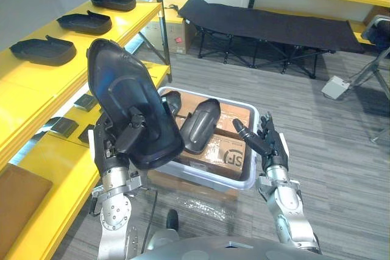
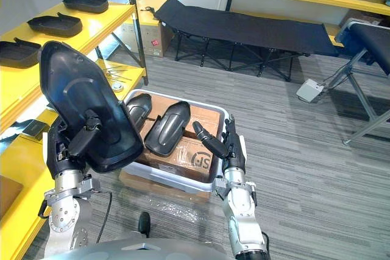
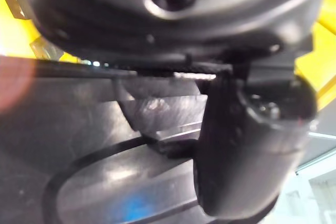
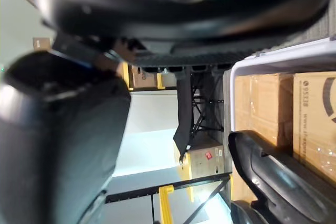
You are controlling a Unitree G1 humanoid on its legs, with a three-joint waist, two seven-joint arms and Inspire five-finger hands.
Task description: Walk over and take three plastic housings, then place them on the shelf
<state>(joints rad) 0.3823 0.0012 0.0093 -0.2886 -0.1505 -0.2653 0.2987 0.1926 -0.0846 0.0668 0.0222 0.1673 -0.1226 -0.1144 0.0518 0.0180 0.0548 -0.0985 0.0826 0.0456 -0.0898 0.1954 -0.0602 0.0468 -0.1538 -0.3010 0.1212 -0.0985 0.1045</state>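
Holding: left hand (image 1: 111, 144) grips housing (image 1: 122, 89), left of the bin (image 1: 242, 181).
Idle: right hand (image 1: 271, 144) spread, empty, beside bin.
Next: likely right hand into bin for another housing.

we find the far stretch of the yellow shelf's (image 1: 24, 83) top board taken by three black housings (image 1: 42, 50) in a row, while its near stretch lies bare. a dark post (image 1: 163, 35) stands at the shelf's far corner. the white bin (image 1: 213, 178) sits just beside the shelf's lower board, and the large housing (image 1: 122, 89) pinched upright in the left hand (image 1: 113, 144) stands between bin and shelf. beyond the bin from the shelf, the grey floor (image 1: 329, 150) is open.
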